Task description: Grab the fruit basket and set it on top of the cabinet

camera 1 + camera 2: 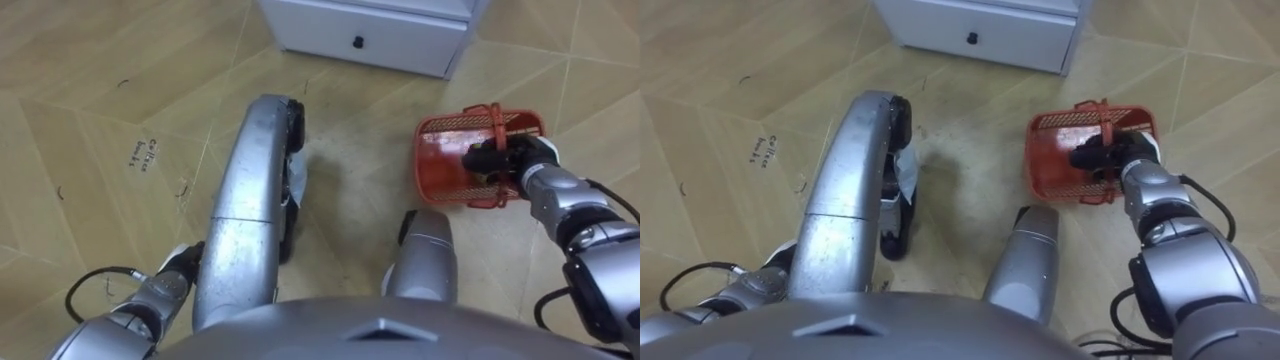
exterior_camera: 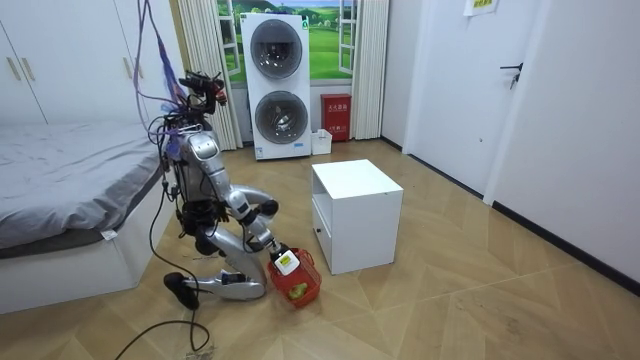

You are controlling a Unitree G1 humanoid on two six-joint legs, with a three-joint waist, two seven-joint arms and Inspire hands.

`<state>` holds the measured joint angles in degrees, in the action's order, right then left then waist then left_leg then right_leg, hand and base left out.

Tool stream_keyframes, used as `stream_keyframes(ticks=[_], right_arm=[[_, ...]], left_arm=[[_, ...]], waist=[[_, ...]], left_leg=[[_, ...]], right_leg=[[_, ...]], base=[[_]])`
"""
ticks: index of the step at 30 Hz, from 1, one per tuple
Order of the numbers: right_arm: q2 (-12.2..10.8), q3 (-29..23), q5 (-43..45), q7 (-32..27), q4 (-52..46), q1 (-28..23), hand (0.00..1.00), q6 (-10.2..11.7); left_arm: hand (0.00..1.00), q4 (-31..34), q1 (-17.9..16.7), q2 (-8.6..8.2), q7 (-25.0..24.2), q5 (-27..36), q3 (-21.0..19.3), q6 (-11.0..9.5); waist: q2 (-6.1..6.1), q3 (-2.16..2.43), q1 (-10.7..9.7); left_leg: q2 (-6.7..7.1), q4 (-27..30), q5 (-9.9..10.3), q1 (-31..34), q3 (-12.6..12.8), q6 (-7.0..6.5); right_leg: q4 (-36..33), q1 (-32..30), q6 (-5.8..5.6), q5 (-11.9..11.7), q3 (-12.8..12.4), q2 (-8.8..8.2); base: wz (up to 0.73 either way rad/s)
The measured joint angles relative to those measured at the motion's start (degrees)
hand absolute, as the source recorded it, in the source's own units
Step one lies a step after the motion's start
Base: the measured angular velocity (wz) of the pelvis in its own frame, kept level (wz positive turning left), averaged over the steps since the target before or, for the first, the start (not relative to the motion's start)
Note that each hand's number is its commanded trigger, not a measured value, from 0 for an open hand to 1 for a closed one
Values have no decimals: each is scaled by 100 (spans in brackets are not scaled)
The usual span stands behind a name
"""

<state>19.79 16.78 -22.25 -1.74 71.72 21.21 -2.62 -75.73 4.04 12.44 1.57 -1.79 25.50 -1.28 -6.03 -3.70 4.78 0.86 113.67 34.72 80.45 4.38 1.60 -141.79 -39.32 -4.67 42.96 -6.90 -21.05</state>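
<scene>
The fruit basket (image 1: 430,160) is a red plastic mesh one with a handle across its top, and it stands on the wooden floor to my right front. My right hand (image 1: 500,157) reaches into its middle, dark fingers curled round the handle. The right eye view gives the same grip, hand (image 1: 1102,156) on basket (image 1: 1045,150). In the room view I kneel on the floor beside the white cabinet, the basket (image 2: 300,285) just in front of my knees, something yellow-green inside it. My left hand (image 1: 172,268) hangs low by my left thigh, its fingers hidden.
A white cabinet (image 1: 370,30) with a drawer and dark knob stands close ahead, beside the basket. In the room view a bed (image 2: 70,170) lies behind me and stacked washing machines (image 2: 278,85) stand at the far wall. Open floor lies on the room view's right.
</scene>
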Motion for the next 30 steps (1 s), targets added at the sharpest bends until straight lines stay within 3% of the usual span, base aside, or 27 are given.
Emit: stream_keyframes(ticks=[4, 10, 19, 22, 24, 27, 30], right_arm=[[-2, -6, 1, 0, 3, -1, 100, 0], [-1, -5, -2, -2, -8, 0, 100, -3], [18, -5, 66, 197, -86, 1, 100, -114], [20, -15, 203, 238, -300, 1, 100, -119], [24, -16, 290, 268, -422, 12, 100, -118], [22, -17, 564, 333, -576, 79, 100, -127], [10, -10, 684, 409, -797, 216, 100, -243]], left_arm=[[0, -12, 28, -2, 0, -3, -7, -5], [0, -94, 147, -12, -119, 1, -8, -6], [0, -67, 339, -14, -261, -20, -277, -31], [0, -70, 414, -17, -333, -45, -289, -32], [0, -86, 525, -22, -333, -43, -293, -39], [0, -105, 714, -27, -335, -44, -417, -36], [0, -85, 775, -27, -323, -11, -511, -34]], waist=[[2, 1, -2], [-17, -9, -48], [-41, -15, -88], [-44, -16, -170], [-39, -11, -174], [-9, -4, -174], [63, 18, -182]], left_leg=[[18, 6, 0, -18, -12, 0], [206, -3, 0, -62, -78, 0], [221, 202, 5, -171, -189, -8], [425, 267, 28, -264, -274, -28], [497, 275, 166, -369, -331, -7], [552, 335, 206, -446, -363, -28], [585, 308, 206, -612, -383, -35]], right_leg=[[0, 48, 0, 0, 44, -17], [5, 128, 0, 0, 53, -88], [125, 460, 0, -1, 117, -10], [246, 702, 0, -2, 200, -80], [342, 828, -1, -1, 264, -79], [516, 1041, -3, 0, 304, 19], [827, 1157, -5, 1, 142, 197]], base=[[4], [1], [-4], [7], [9], [4], [-16]])
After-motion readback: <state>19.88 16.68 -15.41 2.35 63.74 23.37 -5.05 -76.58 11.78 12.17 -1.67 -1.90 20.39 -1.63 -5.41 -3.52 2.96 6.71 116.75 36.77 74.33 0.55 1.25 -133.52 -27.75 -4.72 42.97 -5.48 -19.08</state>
